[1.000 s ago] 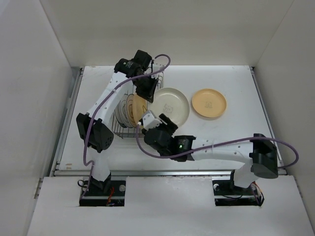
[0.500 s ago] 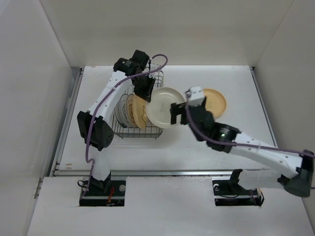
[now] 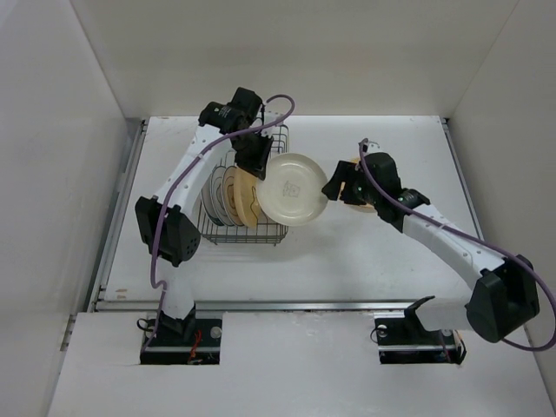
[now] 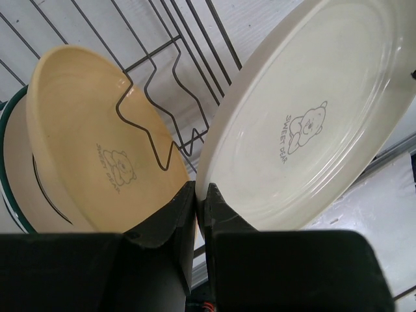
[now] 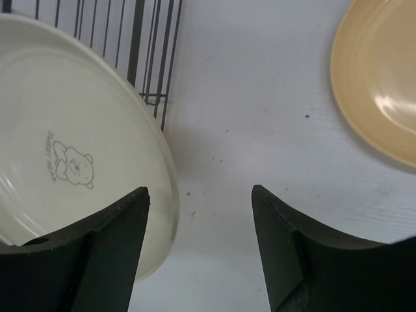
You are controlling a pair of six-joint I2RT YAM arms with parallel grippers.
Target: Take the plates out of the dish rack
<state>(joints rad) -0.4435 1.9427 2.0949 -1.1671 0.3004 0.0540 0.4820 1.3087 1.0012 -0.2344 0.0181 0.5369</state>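
Observation:
My left gripper (image 3: 258, 165) (image 4: 200, 195) is shut on the rim of a cream plate (image 3: 295, 189) (image 4: 312, 123), held tilted over the right end of the dish rack (image 3: 261, 233) (image 4: 162, 65). In the rack stand a tan-orange plate (image 3: 246, 198) (image 4: 91, 143) and white plates with green rims (image 3: 217, 200) (image 4: 13, 169). My right gripper (image 3: 333, 186) (image 5: 200, 195) is open just right of the cream plate (image 5: 65, 149), whose edge lies by its left finger. Another tan-orange plate (image 3: 382, 178) (image 5: 380, 84) lies flat on the table, partly hidden by the right arm.
The white table (image 3: 365, 252) is boxed in by white walls on the left, back and right. The rack's right wall wires (image 5: 149, 52) stand close behind the cream plate.
The right arm has swung from in front of the rack round to the right side of the cream plate. The left gripper has kept its hold and drawn the plate slightly left.

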